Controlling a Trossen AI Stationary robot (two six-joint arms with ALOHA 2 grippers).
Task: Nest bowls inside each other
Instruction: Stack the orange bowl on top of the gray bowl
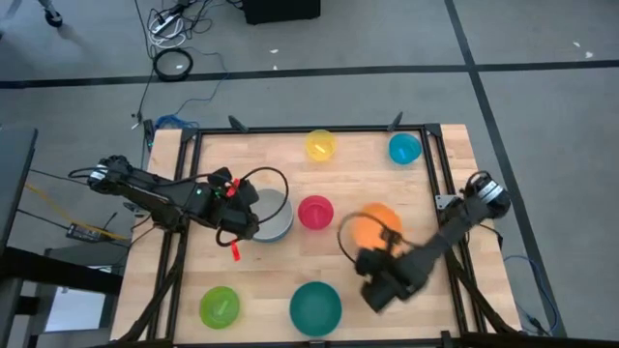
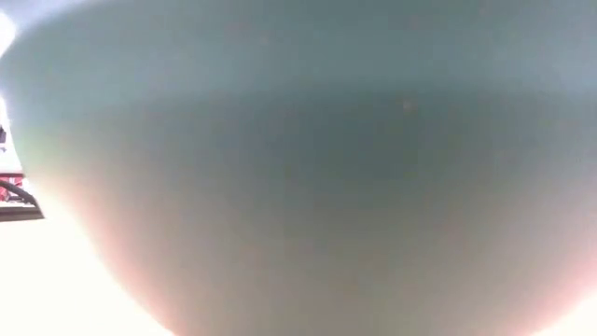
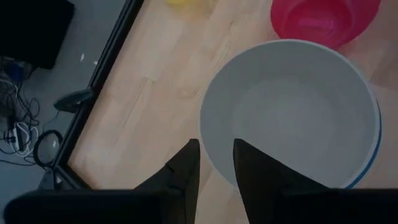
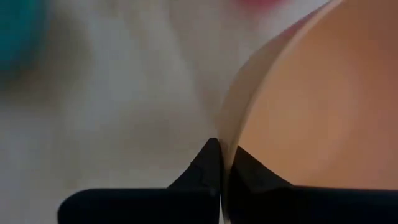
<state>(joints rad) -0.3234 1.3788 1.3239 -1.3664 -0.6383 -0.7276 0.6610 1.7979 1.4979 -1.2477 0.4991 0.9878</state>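
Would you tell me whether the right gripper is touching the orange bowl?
Touching: the right wrist view shows the right gripper shut on the orange bowl, pinching its rim.

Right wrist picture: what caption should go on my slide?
Right gripper pinches the orange bowl's rim.

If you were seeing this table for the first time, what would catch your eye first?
The right gripper, near the table's right side, is pinched shut on the rim of the orange bowl. The left gripper hovers above the rim of the white bowl at centre-left, with the pink-red bowl beside it.
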